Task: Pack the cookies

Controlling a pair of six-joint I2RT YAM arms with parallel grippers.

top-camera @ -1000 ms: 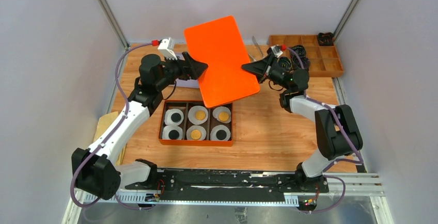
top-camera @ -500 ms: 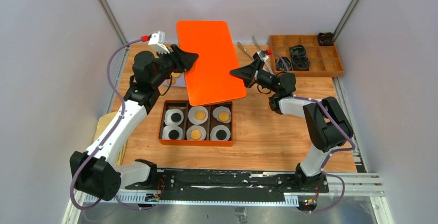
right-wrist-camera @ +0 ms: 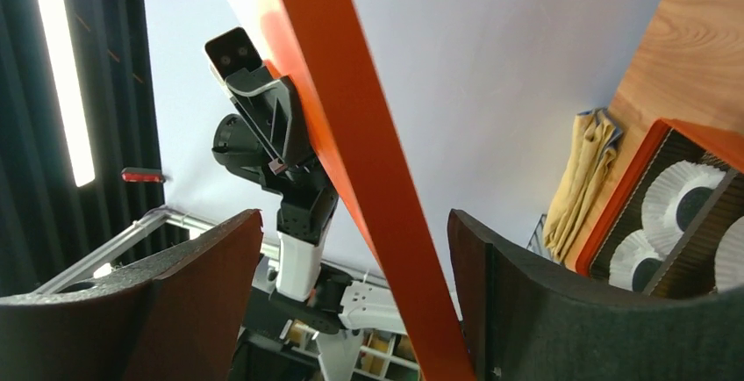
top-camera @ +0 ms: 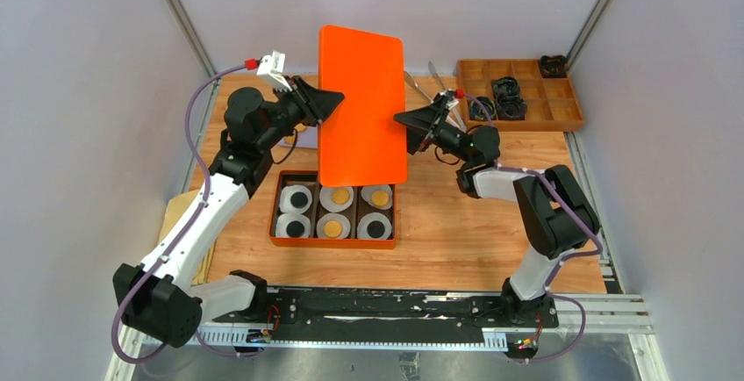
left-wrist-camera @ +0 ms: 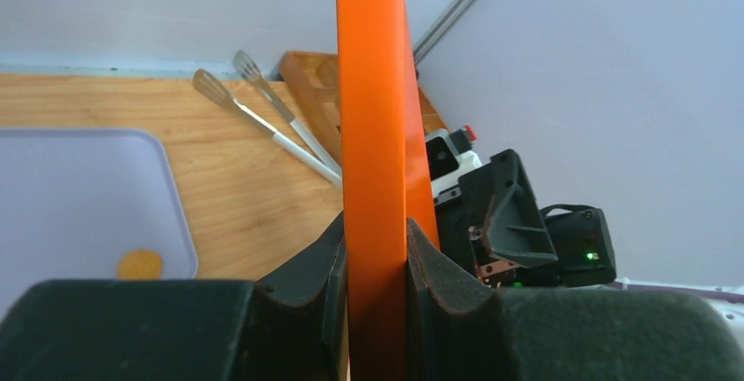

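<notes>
An orange lid stands almost upright above the far side of the orange box. My left gripper is shut on the lid's left edge; in the left wrist view both pads press the lid. My right gripper is open at the lid's right edge, and the lid passes loosely between its spread fingers. The box holds white paper cups with cookies, golden ones and black ones. Loose golden cookies lie on a lavender tray.
A wooden compartment tray with black items sits at the back right. Two metal utensils lie behind the lid. A yellow cloth hangs at the table's left edge. Grey walls close in on both sides.
The lid swung from a slanted tilt to nearly upright. My left gripper closed on its left edge. My right gripper let go and opened.
</notes>
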